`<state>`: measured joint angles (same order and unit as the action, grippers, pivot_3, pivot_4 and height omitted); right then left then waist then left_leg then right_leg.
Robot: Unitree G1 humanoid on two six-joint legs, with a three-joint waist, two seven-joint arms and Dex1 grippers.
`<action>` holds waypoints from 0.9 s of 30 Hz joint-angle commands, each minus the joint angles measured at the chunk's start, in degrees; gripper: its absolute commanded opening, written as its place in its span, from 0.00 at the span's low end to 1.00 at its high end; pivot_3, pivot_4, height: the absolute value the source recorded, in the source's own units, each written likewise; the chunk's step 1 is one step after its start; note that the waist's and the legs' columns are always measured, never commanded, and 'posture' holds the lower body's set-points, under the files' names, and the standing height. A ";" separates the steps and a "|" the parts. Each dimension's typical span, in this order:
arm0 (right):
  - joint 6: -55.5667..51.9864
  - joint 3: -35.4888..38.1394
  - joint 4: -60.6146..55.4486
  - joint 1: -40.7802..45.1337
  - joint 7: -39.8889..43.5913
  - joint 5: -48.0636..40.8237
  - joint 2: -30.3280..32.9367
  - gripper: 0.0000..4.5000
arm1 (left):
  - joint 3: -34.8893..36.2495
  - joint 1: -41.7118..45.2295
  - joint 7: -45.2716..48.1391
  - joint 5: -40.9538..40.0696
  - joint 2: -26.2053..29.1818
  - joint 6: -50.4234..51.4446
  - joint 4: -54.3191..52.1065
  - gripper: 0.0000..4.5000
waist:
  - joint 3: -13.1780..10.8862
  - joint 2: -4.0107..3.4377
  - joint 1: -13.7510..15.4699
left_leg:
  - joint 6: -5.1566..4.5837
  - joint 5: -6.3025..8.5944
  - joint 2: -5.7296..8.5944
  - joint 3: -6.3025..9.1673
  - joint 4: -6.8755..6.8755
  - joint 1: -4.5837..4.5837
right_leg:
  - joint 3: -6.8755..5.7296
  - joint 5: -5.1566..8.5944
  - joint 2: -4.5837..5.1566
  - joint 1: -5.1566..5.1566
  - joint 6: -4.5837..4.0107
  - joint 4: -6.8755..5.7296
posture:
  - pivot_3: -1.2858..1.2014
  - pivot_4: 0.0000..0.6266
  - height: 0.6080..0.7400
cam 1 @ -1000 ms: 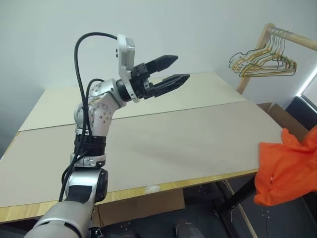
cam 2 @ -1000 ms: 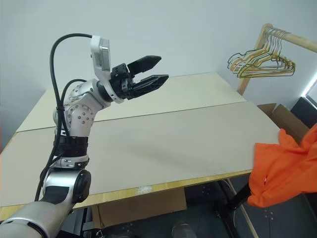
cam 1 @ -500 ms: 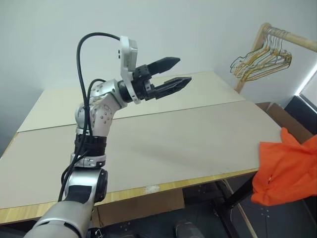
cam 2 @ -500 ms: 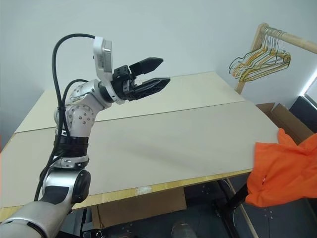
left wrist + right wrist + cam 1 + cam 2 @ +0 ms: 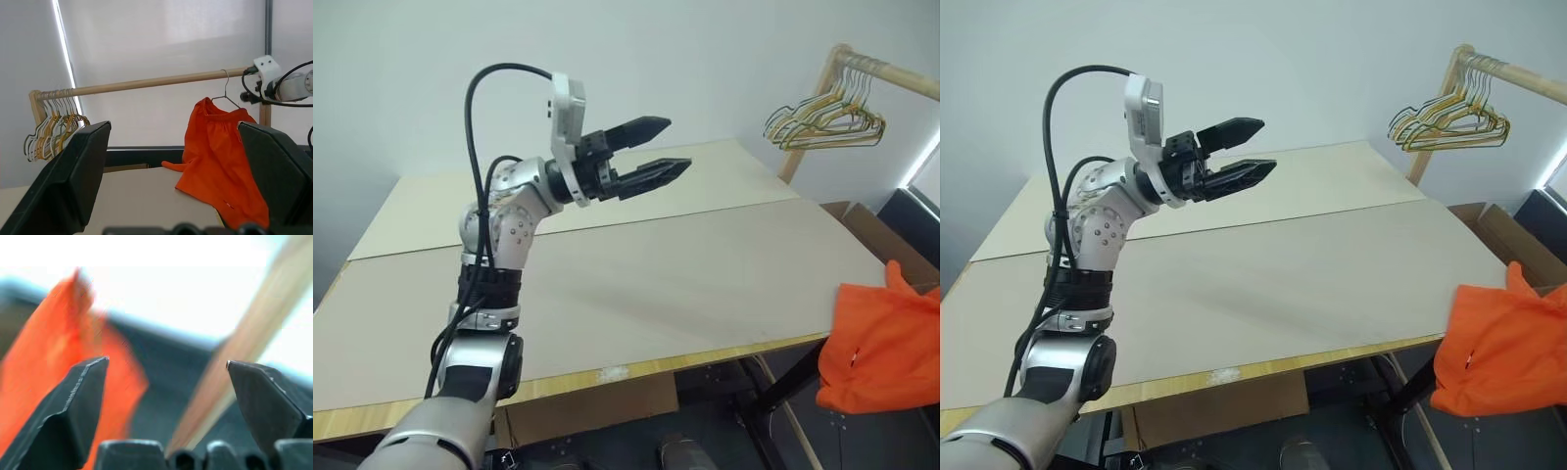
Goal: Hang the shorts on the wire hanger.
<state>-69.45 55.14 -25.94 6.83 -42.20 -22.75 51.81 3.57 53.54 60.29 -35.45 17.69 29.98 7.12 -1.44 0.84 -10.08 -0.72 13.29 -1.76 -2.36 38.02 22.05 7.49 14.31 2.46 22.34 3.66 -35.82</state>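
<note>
On the wooden rail [image 5: 146,83], bright orange cloth shorts [image 5: 220,161] are hanging from a thin wire hanger [image 5: 226,93]; both grippers, left [image 5: 656,152] and right [image 5: 166,396], are gaping wide, holding nothing.

Place: you're in a lab | bare table [image 5: 705,264] mid-frame | hanger rail [image 5: 886,76] upper right | plain wall [image 5: 411,59] behind.

shorts [image 5: 215,147] on wire hanger [image 5: 226,93], rail [image 5: 146,83] above

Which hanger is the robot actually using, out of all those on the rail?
Find the long wooden rail in the left wrist view. A bunch of gold and dark hangers crowds one end; follow the rail toward the other end to a single thin wire hanger. It is the only hanger with orange shorts draped on it.
</note>
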 commanded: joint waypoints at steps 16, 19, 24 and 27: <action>36.87 -42.14 -4.81 14.79 56.33 -6.36 -5.49 0.99 | -2.20 -12.88 -1.73 9.25 8.81 -8.87 -7.04 1.00 | -0.29 0.43 2.95 | -0.02 -0.01 -0.05 0.11 -0.14 -0.02 | -0.07 -0.20 -0.06 0.01 0.21 0.02 | 0.54 0.00 1.00; 37.43 -43.44 -1.28 14.28 65.50 -7.53 -3.45 0.99 | -4.08 -15.79 0.30 10.90 13.47 -8.60 -9.24 1.00 | -0.33 0.51 5.46 | -0.08 0.04 -0.04 0.11 -0.14 0.10 | -0.23 -0.25 0.02 0.09 -0.06 0.05 | 0.57 0.00 1.00; 37.48 -42.47 2.31 11.84 75.23 -8.07 -0.31 0.99 | -4.24 -16.41 1.60 10.54 17.56 -6.82 -11.40 1.00 | -0.48 0.74 10.40 | -0.13 0.09 -0.05 0.15 -0.14 0.30 | -0.50 -0.19 0.04 0.31 -0.29 0.01 | 0.58 0.00 1.00; 37.96 -42.10 2.54 10.64 77.28 -7.30 -0.04 0.99 | -4.34 -16.25 1.11 10.98 18.02 -6.97 -10.97 1.00 | -0.49 0.77 12.08 | -0.13 0.08 -0.06 0.17 -0.14 0.36 | -0.55 -0.18 0.03 0.39 -0.32 -0.05 | 0.59 0.00 1.00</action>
<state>-32.60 10.58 -22.90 17.16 34.02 -30.45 50.71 -0.90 36.04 61.52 -24.62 35.35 23.18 -2.15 -1.93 1.61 2.00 -0.85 13.38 -1.82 -2.19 37.89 22.41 6.94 14.13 2.49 22.74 3.34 -35.88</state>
